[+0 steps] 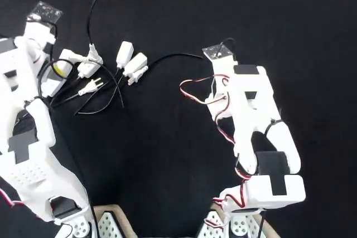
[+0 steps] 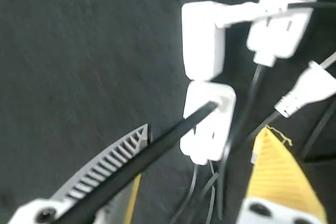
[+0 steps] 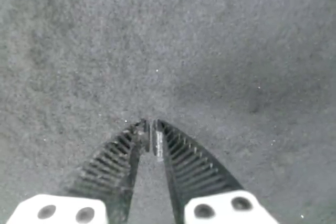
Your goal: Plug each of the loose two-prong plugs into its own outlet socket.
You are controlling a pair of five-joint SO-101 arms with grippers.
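Several white outlet sockets lie in a tangle of black cables at the table's back left, among them one pair [image 1: 131,58] and another socket [image 1: 88,66]. A loose two-prong plug [image 1: 91,86] lies on its black cable just in front of them. My left gripper [image 1: 56,75] hangs open over this cluster. In the left wrist view its grey finger [image 2: 113,158] and yellow finger [image 2: 278,174] straddle a white socket [image 2: 207,124] without touching it; the loose plug [image 2: 310,90] lies beside the yellow finger. My right gripper [image 3: 151,129] is shut on nothing above bare cloth, near a cable end [image 1: 218,53].
Black cloth covers the table [image 1: 167,137]. A black cable [image 1: 173,57] runs from the sockets toward the right arm. Another cable [image 1: 92,15] leads off to the back edge. Red and white wires [image 1: 195,90] loop off the right arm.
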